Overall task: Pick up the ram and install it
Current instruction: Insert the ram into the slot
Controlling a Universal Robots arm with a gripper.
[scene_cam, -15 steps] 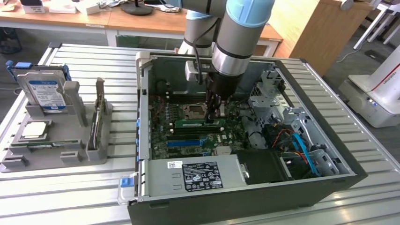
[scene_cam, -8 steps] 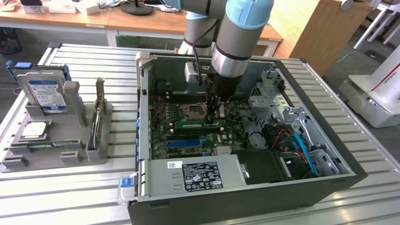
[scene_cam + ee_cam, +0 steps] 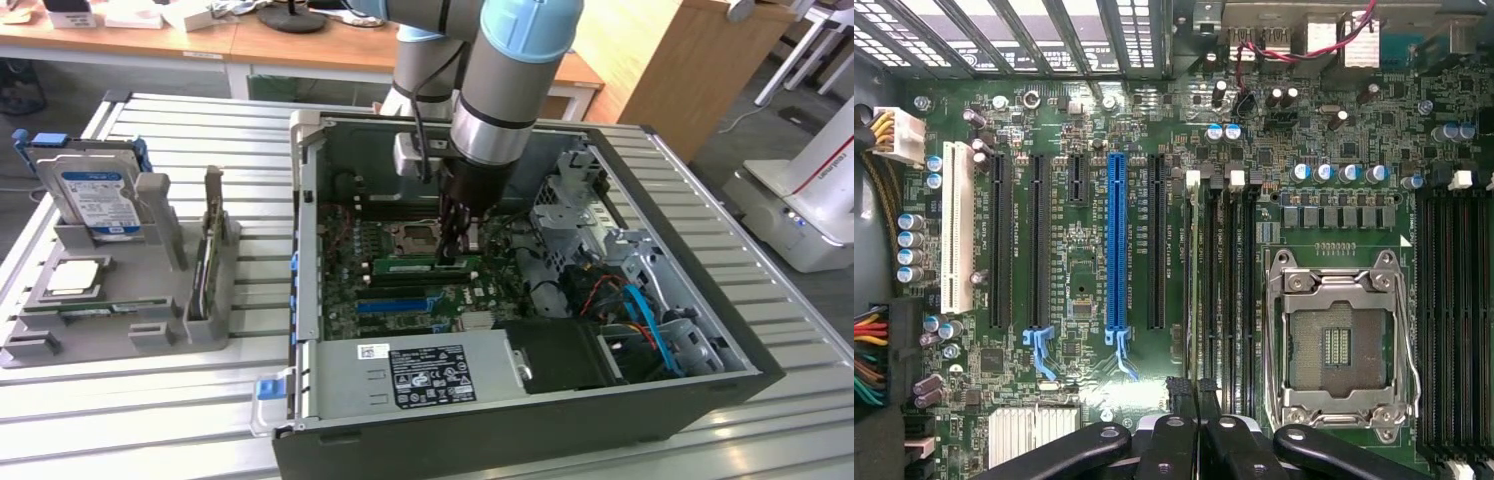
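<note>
The arm is reaching down from above into the open computer case (image 3: 304, 250), which is lying on its side and taking up the middle and the exterior view's right of the slatted metal table (image 3: 134, 420). The claw (image 3: 461, 255) (image 3: 1196, 395) is standing upright over the middle of the motherboard (image 3: 387, 300) (image 3: 1334, 100), its tips down at board level. The ram (image 3: 414, 266) is sitting on edge along a memory slot directly under the claw, beside the empty processor socket (image 3: 418, 237) (image 3: 1341, 345). The fingers (image 3: 1179, 430) are drawn narrow, almost together, and are pinching the ram's upper edge at its end nearer the exterior view's right. Whether the ram is fully seated in the slot cannot be told. In the wrist view the fingers are lining up with the bank of memory slots lying between the socket and the long blue card slot (image 3: 1117, 240). A silver power supply box (image 3: 400, 375) is filling the case's near edge. A grey holder (image 3: 160, 330) is resting near the table's edge at the exterior view's left, well apart from the claw. It is carrying a hard drive (image 3: 94, 205) standing upright at its far side and a square silver processor chip (image 3: 78, 277) lying flat just in front of that.
</note>
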